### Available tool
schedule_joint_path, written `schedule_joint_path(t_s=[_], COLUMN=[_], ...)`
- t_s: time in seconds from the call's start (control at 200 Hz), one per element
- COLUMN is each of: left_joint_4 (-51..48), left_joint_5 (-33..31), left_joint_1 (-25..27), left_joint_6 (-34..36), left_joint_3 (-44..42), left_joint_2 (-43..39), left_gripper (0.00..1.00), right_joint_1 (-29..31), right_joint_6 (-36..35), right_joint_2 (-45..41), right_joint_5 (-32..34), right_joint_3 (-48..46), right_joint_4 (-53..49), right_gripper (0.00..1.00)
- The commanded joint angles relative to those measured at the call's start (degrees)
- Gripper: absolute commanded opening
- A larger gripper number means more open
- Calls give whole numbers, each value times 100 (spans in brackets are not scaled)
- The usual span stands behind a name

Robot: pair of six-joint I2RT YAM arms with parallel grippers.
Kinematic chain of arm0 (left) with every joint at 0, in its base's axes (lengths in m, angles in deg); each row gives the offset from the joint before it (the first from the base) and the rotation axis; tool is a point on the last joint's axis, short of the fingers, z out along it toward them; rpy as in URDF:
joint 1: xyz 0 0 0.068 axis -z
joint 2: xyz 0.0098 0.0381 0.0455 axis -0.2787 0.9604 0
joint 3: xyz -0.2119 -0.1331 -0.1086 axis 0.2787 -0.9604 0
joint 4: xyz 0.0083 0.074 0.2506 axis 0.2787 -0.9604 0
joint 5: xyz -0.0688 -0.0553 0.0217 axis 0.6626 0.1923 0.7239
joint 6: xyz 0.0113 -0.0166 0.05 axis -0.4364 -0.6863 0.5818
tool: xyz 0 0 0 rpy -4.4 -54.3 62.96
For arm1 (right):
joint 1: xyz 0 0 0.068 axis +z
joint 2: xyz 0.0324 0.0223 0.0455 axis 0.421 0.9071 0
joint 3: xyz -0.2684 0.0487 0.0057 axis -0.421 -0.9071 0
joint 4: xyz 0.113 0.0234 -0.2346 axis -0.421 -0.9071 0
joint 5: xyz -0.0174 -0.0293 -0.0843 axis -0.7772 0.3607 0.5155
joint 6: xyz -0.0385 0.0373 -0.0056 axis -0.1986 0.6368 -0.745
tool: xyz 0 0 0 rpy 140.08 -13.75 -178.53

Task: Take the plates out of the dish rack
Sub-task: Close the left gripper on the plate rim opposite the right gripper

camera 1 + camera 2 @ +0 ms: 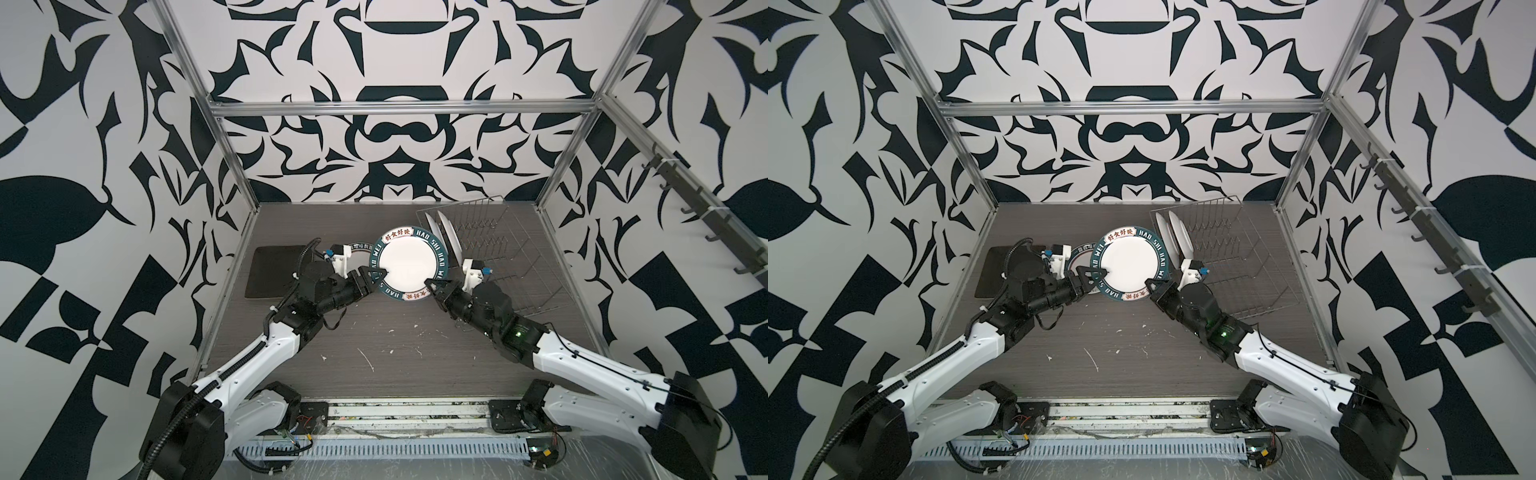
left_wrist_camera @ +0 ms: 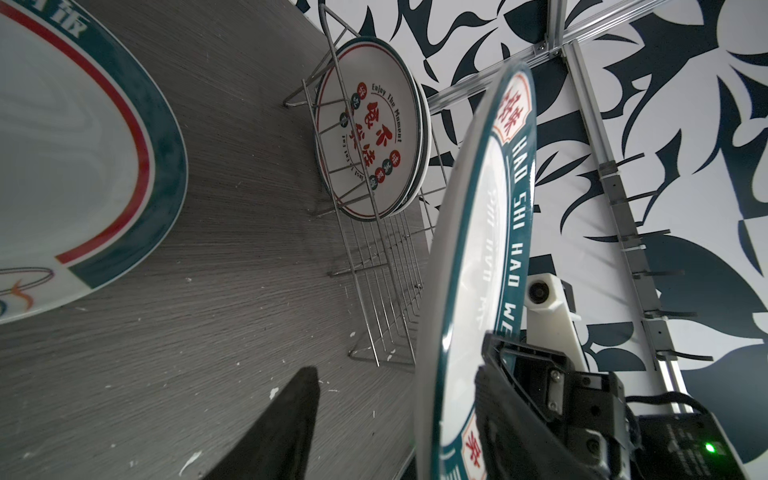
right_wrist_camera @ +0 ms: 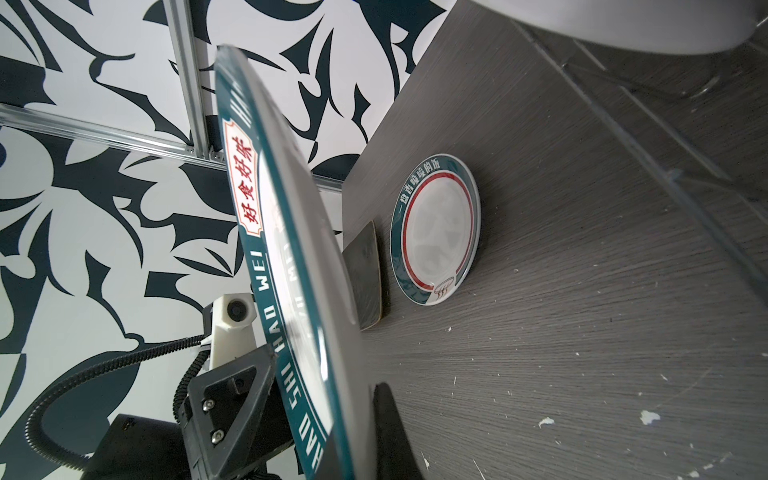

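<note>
Both top views show a grey wood-grain table [image 1: 374, 340] [image 1: 1100, 340]. A teal-rimmed plate [image 1: 409, 268] [image 1: 1130, 268] lettered HAO SHI HAO WEI is held up off the table, out of the dish rack [image 1: 511, 270] [image 1: 1237, 266] and just to its left. The right gripper [image 1: 430, 284] [image 1: 1150, 284] is clamped tight on the plate's near right rim. The left gripper [image 1: 376, 276] [image 1: 1098, 274] has its jaws partly open, straddling the left rim. Two white plates [image 1: 449, 241] [image 1: 1177, 239] stand on edge in the rack, at the end nearest the held plate. A red-ringed plate [image 1: 358, 246] [image 1: 1084, 249] lies flat on the table, partly hidden by the held plate. A dark square plate [image 1: 270, 270] [image 1: 992, 270] lies flat further left. In the left wrist view the teal-rimmed plate [image 2: 469, 270] appears edge-on, with the right gripper pinching its rim. One left finger [image 2: 291, 424] sits beneath the plate with a clear gap to it, and the other is in front of the plate's face. Beyond, the two white plates [image 2: 370, 137] show red Chinese characters behind the rack's wires [image 2: 374, 270]. The red-ringed plate [image 2: 83, 166] lies close by. In the right wrist view the teal-rimmed plate [image 3: 291, 249] is again edge-on, and a right finger [image 3: 386, 436] lies against its underside. A left finger [image 3: 226, 395] is at the lettered rim, but whether it touches cannot be told. The red-ringed plate [image 3: 436, 228] and the dark square plate [image 3: 365, 274] lie flat side by side.
</note>
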Motion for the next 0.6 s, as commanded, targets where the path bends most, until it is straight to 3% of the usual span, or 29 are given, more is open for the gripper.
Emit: schedule_joint_path(t_s=[0.0, 0.595], left_joint_4=[242, 407], left_joint_5=[25, -43], left_joint_1=[14, 15], left_joint_6=[-22, -58], left_joint_3=[-108, -214], left_joint_2=[25, 91], left_gripper=[59, 37], right_joint_1=[35, 40], right_joint_6=[18, 0], right_joint_2=[-190, -256], right_joint_5=[36, -154], right_joint_3=[1, -86], right_joint_4=[549, 442], right_gripper=[0, 0])
